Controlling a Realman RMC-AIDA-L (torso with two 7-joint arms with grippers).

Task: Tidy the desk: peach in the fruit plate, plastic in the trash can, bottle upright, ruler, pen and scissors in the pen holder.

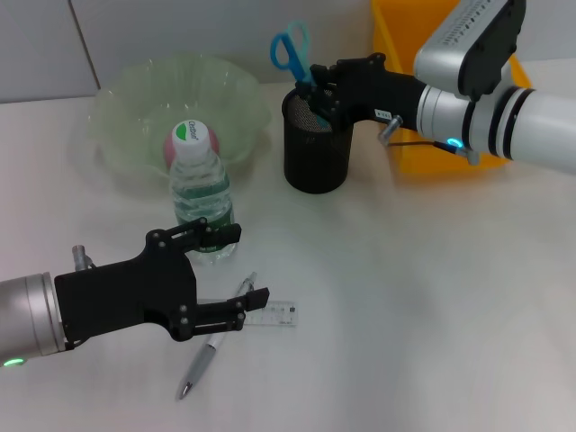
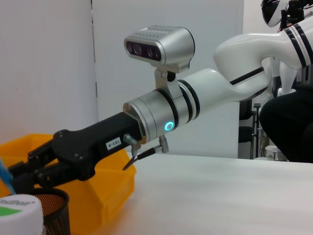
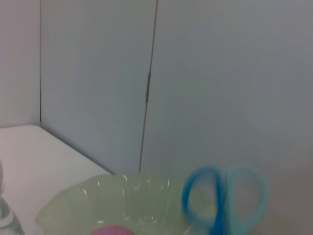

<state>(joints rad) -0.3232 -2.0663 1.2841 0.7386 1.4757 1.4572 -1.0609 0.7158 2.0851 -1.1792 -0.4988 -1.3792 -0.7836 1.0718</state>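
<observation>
The blue-handled scissors (image 1: 292,50) stand handles-up in the black mesh pen holder (image 1: 317,148), and my right gripper (image 1: 312,90) is shut on them just above the rim. The bottle (image 1: 202,184) stands upright in front of the green fruit plate (image 1: 135,99), where the pink peach (image 1: 169,151) lies. My left gripper (image 1: 252,265) is open beside the bottle's base, one finger over the clear ruler (image 1: 277,313). The pen (image 1: 210,349) lies on the table under it. The right wrist view shows the scissors (image 3: 225,198), fruit plate (image 3: 122,193) and peach (image 3: 112,230).
The yellow trash can (image 1: 409,81) stands at the back right, behind my right arm. In the left wrist view it (image 2: 112,186) shows behind the pen holder (image 2: 54,205) and the right gripper (image 2: 11,177). Plastic shows in every view.
</observation>
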